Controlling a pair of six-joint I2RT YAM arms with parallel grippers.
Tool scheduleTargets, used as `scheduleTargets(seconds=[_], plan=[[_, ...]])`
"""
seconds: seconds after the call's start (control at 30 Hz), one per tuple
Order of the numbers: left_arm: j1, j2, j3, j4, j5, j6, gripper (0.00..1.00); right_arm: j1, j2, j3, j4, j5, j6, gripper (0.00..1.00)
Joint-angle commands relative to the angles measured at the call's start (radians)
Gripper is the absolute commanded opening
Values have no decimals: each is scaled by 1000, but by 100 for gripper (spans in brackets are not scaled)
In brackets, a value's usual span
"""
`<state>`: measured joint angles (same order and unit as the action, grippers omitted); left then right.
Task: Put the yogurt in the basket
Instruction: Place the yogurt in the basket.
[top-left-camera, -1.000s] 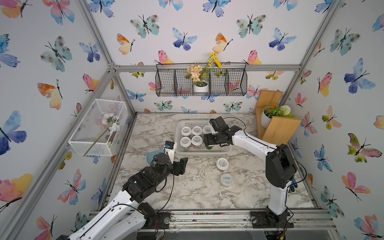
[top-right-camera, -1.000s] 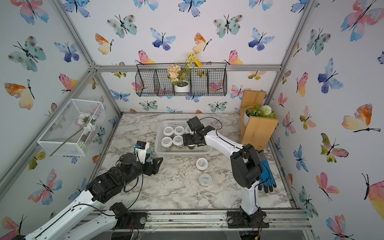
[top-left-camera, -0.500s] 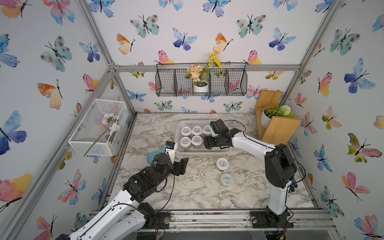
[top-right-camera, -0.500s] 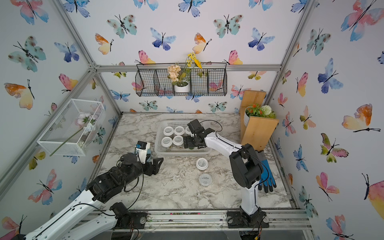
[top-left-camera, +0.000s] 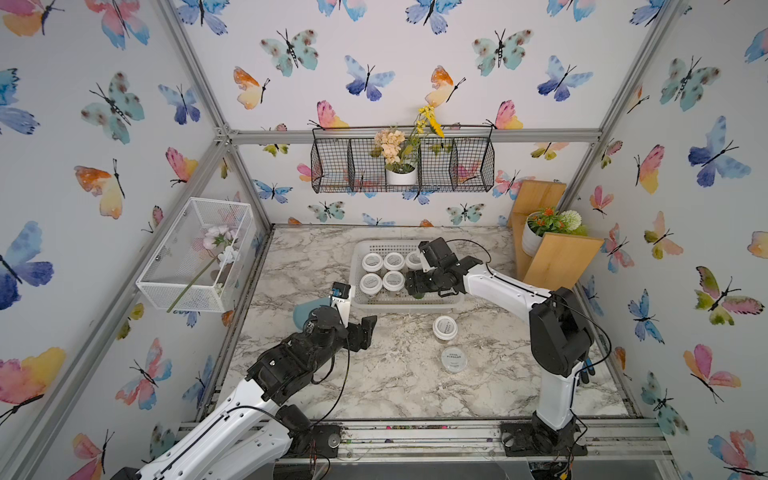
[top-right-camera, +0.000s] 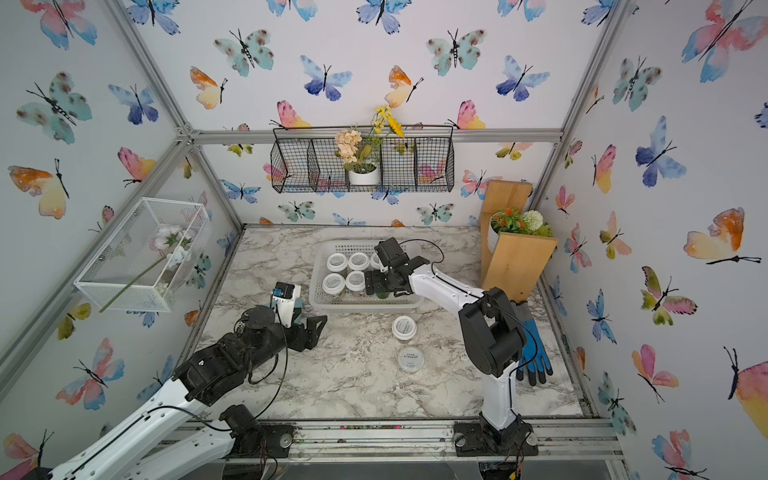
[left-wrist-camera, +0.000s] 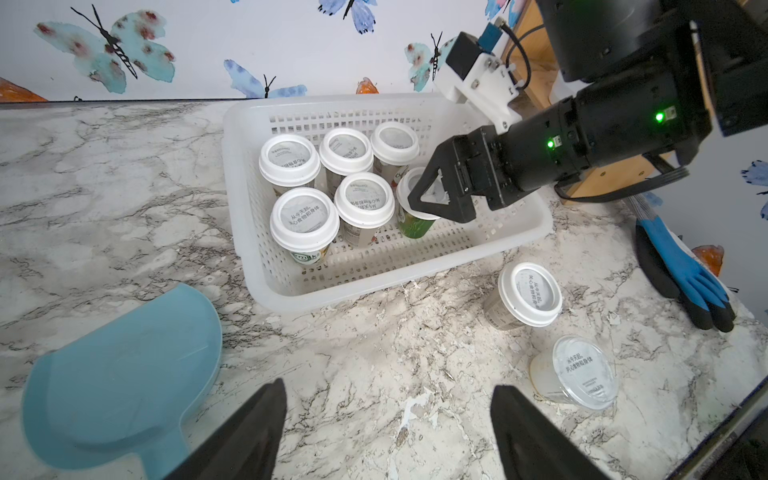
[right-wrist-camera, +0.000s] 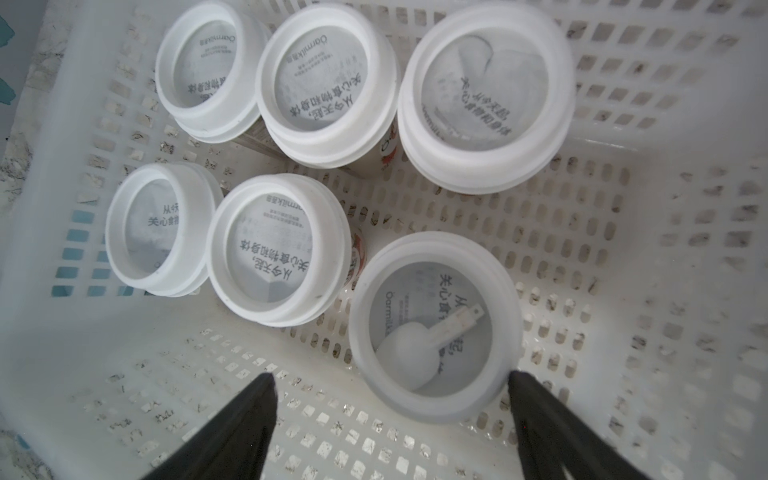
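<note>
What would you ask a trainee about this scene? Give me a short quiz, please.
1. How many yogurt cups are inside the white basket?
2. True or false: the left gripper is open and empty.
3. Which thing lies on the table beside the right arm? A: a blue glove. B: a red towel. C: a knife.

Key: 1. Six. 2. True. 3. A.
</note>
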<state>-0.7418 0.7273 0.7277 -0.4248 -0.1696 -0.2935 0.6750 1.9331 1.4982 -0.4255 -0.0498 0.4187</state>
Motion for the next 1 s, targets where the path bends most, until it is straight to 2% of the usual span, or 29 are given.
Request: scheduleTargets(seconds=[0.0, 0.57, 0.97], plan=[[-4, 2, -1, -3, 21, 5, 82, 6, 24, 1, 19, -30, 11, 90], [-9, 3, -1, -5, 13, 5, 81, 5, 38, 5, 25, -33, 12, 89], [-10, 3, 0, -5, 12, 5, 81, 6, -71, 30, -98, 50, -23, 89]])
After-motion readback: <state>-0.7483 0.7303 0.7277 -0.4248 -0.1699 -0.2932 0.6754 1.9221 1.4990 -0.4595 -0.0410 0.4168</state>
